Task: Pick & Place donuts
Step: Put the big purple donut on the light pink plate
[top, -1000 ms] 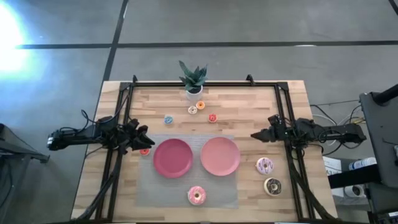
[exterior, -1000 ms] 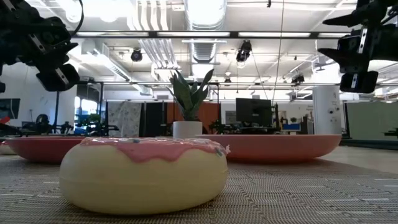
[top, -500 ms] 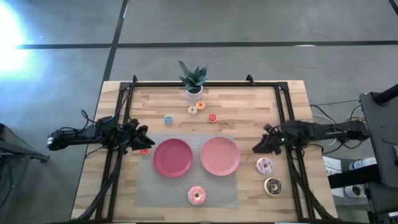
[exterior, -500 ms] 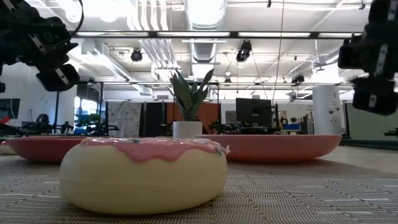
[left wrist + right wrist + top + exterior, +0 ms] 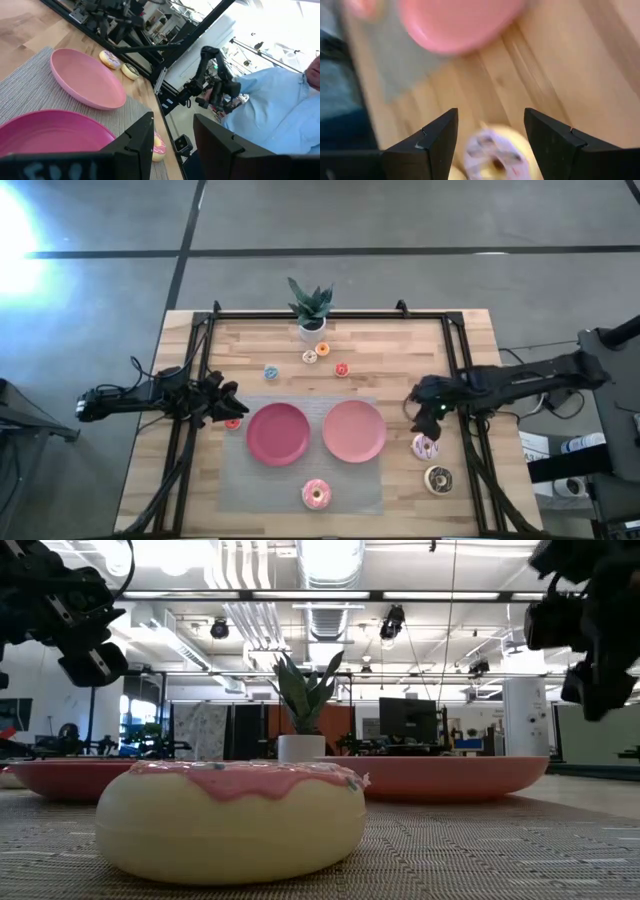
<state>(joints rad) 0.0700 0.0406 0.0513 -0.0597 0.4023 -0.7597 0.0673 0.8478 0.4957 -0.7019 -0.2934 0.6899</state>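
High view showed the lilac donut [image 5: 426, 447] lying on bare wood near the table's right edge, a cream ring with pale icing and dark specks. The right gripper [image 5: 421, 412] hung just above and beside it, fingers half open; in the right wrist view the same donut [image 5: 495, 160] sat between the two dark fingers [image 5: 436, 141], not yet touched.

Just past it toward the front edge lay the chocolate donut [image 5: 438, 478]. The pink donut [image 5: 317, 494] rested on the woven grey mat [image 5: 240, 480], at its front edge; from the low view it [image 5: 230, 820] looked plump and matte, its icing running down in soft drips.

Two smooth round plates sat side by side on the mat, the darker plate [image 5: 278, 433] to the left and the lighter plate [image 5: 354, 430] to the right.

Five tiny rings lay apart on the planks: the blue one [image 5: 271, 372], the cream one, the orange one and the red one [image 5: 342, 369] toward the back, and an orange-red one [image 5: 233, 423] just beside the left gripper [image 5: 228, 402], which waited at the mat's left edge with its fingers parted.

A spiky potted plant [image 5: 311, 305] stood at the back rail.
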